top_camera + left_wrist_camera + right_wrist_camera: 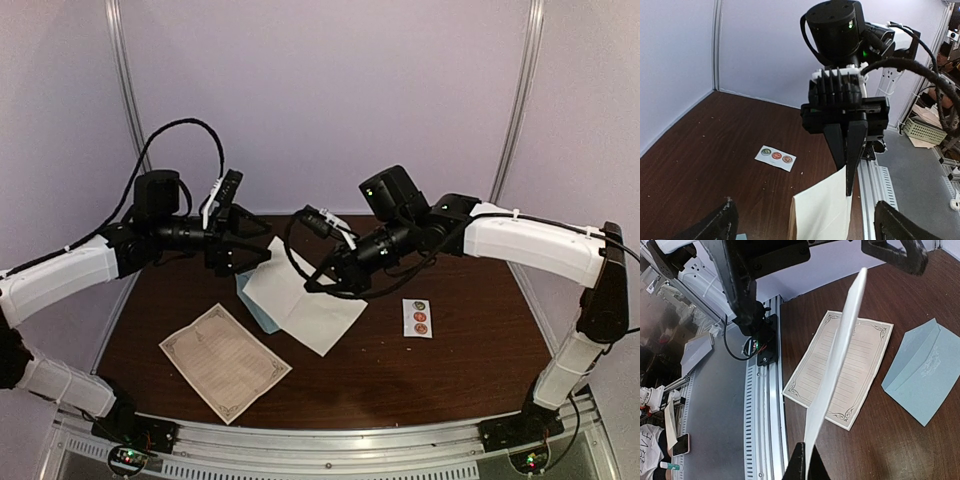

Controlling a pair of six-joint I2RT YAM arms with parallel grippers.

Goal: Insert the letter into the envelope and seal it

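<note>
Stage: before insertion. Right gripper (pixel 846 172) clenched on white sheet (pixel 305 300), frame centre; left gripper (pixel 807 222) released. Letter (pixel 225 362) flat lower left, envelope (pixel 922 375) near. Next likely: grasp letter.

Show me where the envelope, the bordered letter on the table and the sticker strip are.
Envelope (pixel 922 375): right wrist view, middle of its blue face.
Letter (pixel 225 360): top view, centre of the lined sheet.
Sticker strip (pixel 775 156): left wrist view, on the middle sticker.
</note>
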